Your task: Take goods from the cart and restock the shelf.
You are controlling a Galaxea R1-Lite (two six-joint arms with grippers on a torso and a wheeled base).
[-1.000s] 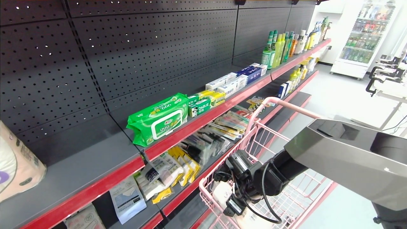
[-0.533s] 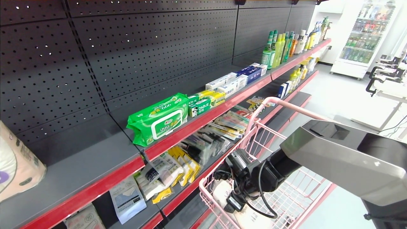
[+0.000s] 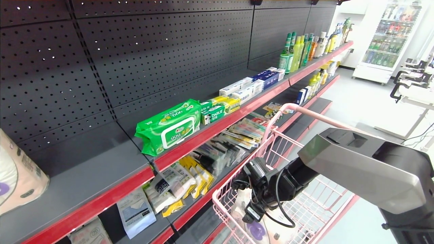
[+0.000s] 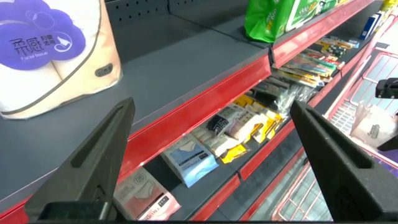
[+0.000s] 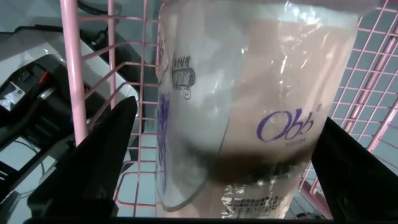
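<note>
right gripper point(image 3: 253, 212) is reaching down into the pink cart point(image 3: 216, 200), at the cart's corner nearest the shelf point(image 3: 217, 127). it's open around a toilet paper pack point(image 3: 268, 227). in the right wrist view its two fingers point(image 5: 99, 155) are sitting one on each side of the wrap, and the pack is filling the span between them. pink cart wire is showing behind and beside it. the pack is standing roughly upright inside the cart, against the rim on the shelf side, with a purple logo facing up.

left gripper point(image 4: 212, 107) is hanging released, fingers spread wide with nothing between them. it's sitting out in front of the shelf's red front edge, toward the left end of the top board.

a second toilet paper bundle point(image 3: 17, 176) is sitting at the far left end of that board, back from the front edge. the board next to it is running bare up to a green wet wipes pack point(image 3: 168, 125), which is lying right at the front edge near the middle. toothpaste boxes point(image 3: 217, 108) are lining up just beside the wipes along the same edge. green and yellow bottles point(image 3: 298, 51) are standing close together at the right end.

on the lower board a face mask packet point(image 3: 135, 210) is leaning at the front edge under the bare stretch, and toothbrush packs point(image 3: 244, 130) are lying near the cart handle. a glass-door cooler point(image 3: 386, 40) is standing in the far right corner of the room.
</note>
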